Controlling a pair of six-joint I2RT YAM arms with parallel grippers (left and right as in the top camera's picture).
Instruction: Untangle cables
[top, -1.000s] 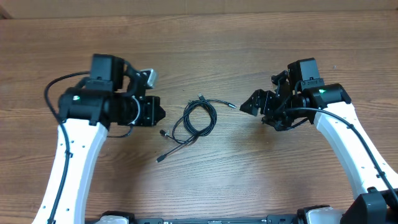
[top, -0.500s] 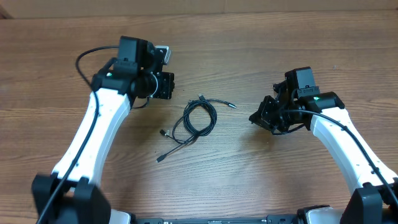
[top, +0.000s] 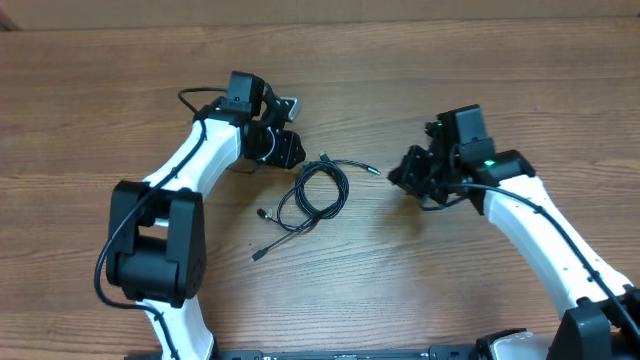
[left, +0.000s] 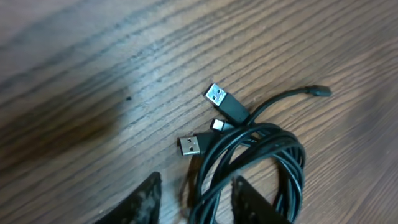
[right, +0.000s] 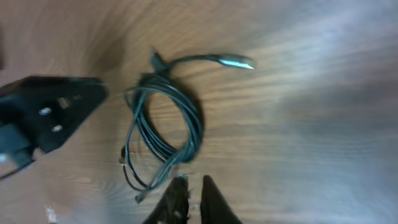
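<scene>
Several thin black cables (top: 312, 192) lie in one loose coil mid bench (top: 480, 60), between the two hands and touching neither. L hand (top: 292, 150) sits just up-left of the coil, its fingers (left: 146, 200) spread, nothing betw them, coil edge right under the gap. R hand (top: 398, 172) is near the silver-tipped lead (top: 368, 170). Its fingers (right: 216, 202) are close to pressed together, thin slit only, pinching nothing. Step in hand, as I judge it: the first grab. To do it well, L should take one free plug end, not the bundle. R needs to widen, then take a diff strand. Pull apart slowly, low over the bench, so loops slide out rather than cinch. Views: L wrist shows two flat USB plugs (left: 225, 102) side by side w/ a smaller one tucked betw them, mere specks from overhead. Overhead shows both hands at once. It also shows the tails (top: 258, 256) running out toward the near edge. R wrist is blurred but frames the whole coil.
</scene>
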